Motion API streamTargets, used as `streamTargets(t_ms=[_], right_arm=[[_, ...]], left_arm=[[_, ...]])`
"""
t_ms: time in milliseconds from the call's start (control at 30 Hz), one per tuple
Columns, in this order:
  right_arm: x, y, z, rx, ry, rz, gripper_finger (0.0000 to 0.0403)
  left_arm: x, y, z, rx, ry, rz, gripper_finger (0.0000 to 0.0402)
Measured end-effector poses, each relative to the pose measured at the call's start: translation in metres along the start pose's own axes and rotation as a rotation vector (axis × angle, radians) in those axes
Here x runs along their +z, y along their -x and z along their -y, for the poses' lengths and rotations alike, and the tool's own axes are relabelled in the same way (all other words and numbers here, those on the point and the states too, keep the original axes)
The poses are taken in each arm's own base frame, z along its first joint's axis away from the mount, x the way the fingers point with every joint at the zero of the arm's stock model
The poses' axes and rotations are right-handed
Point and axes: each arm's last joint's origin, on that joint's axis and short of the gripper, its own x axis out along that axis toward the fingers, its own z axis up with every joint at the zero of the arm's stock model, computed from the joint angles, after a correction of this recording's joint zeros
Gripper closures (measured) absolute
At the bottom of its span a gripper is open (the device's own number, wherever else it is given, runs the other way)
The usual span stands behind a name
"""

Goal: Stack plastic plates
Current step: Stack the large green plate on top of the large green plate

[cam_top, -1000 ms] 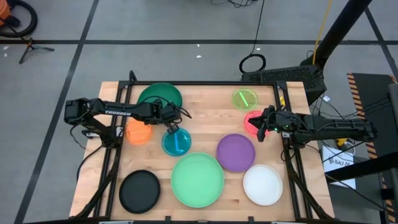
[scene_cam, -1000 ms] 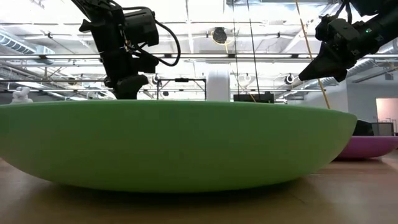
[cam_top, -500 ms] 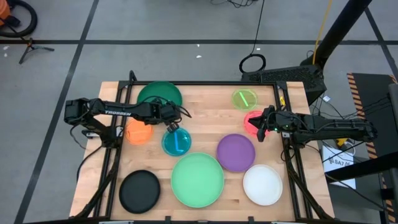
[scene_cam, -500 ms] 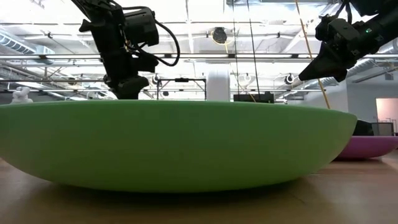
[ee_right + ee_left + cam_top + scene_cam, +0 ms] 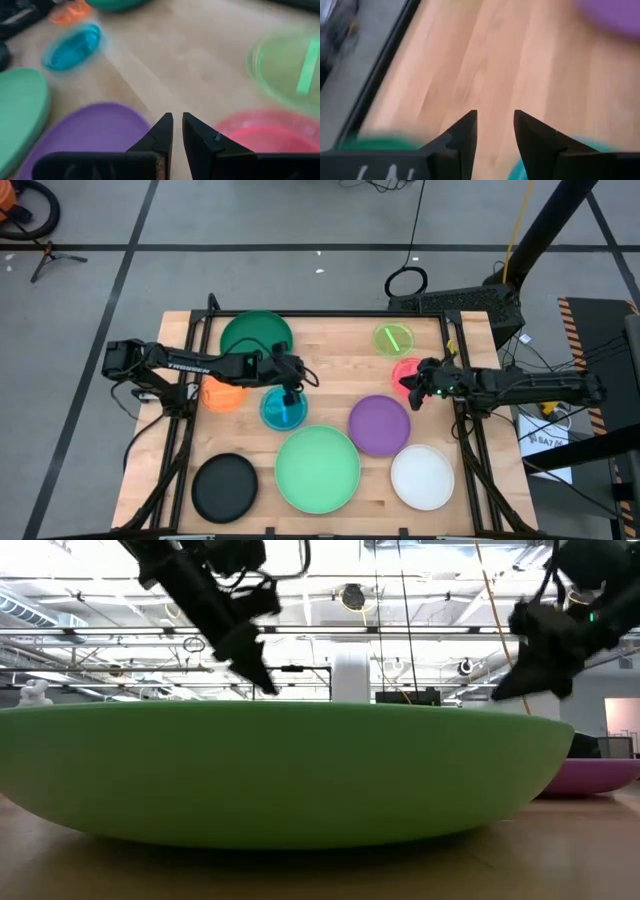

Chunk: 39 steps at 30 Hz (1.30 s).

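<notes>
Plastic plates lie apart on the wooden table [image 5: 330, 345]: dark green [image 5: 257, 335], orange [image 5: 220, 393], teal-blue [image 5: 283, 412], lime [image 5: 393, 338], pink [image 5: 403, 367], purple [image 5: 380, 425], mint green [image 5: 318, 470], white [image 5: 422, 477] and black [image 5: 224, 487]. Each rests on its base. My left gripper [image 5: 294, 383] hangs open over the teal-blue plate's far edge; bare wood shows between its fingers [image 5: 495, 132]. My right gripper [image 5: 413, 388] hovers shut above the pink plate's near rim [image 5: 260, 132], beside the purple plate [image 5: 95, 130].
In the low view the mint green plate [image 5: 280, 775] fills the foreground and hides most of the table. The table's dark metal frame [image 5: 190, 330] runs along the left and far edges. Bare wood lies in the middle, between the dark green and lime plates.
My left gripper has swung toward the table's right edge, risen a little and tipped from pointing steeply down to a slant; the teal-blue plate stays where it was. My right gripper has sunk somewhat toward the pink plate.
</notes>
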Motion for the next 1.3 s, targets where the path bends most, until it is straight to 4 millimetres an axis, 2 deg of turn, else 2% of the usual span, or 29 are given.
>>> streamTargets(t_ms=[100, 167, 300, 400, 500, 633, 767, 900, 1067, 1167, 1300], right_arm=[[-0.018, -0.011, 0.007, 0.006, -0.053, -0.033, 0.0367], [-0.022, -0.015, 0.008, 0.015, -0.092, -0.006, 0.0367], [-0.015, -0.016, 0.004, 0.059, -0.113, 0.092, 0.0367], [-0.008, -0.014, 0.000, 0.093, -0.034, 0.155, 0.0367], [-0.003, -0.013, -0.003, 0.114, 0.056, 0.207, 0.0367], [0.002, -0.011, -0.006, 0.162, 0.113, 0.253, 0.0367], [0.011, -0.007, -0.012, 0.266, 0.095, 0.336, 0.0367], [0.019, -0.001, -0.021, 0.413, 0.151, 0.413, 0.0367], [0.025, 0.008, -0.030, 0.490, 0.240, 0.538, 0.0367], [0.027, 0.013, -0.034, 0.523, 0.273, 0.591, 0.0367], [0.028, 0.018, -0.039, 0.567, 0.299, 0.645, 0.0367]], left_arm=[[0.010, -0.001, -0.006, -0.030, -0.066, 0.106, 0.0266], [0.013, -0.002, -0.013, -0.024, -0.057, 0.122, 0.0266], [0.020, -0.001, -0.029, -0.011, -0.020, 0.139, 0.0266], [0.029, 0.002, -0.036, -0.061, -0.040, 0.179, 0.0266], [0.033, 0.004, -0.035, -0.161, -0.093, 0.220, 0.0266], [0.033, 0.007, -0.020, -0.291, -0.145, 0.242, 0.0266], [0.032, 0.011, -0.002, -0.369, -0.069, 0.200, 0.0266], [0.028, 0.019, 0.025, -0.481, -0.028, 0.129, 0.0266], [0.024, 0.025, 0.061, -0.569, -0.010, 0.073, 0.0266], [0.026, 0.034, 0.078, -0.584, -0.008, 0.090, 0.0266], [0.025, 0.040, 0.090, -0.510, 0.022, 0.089, 0.0266]])
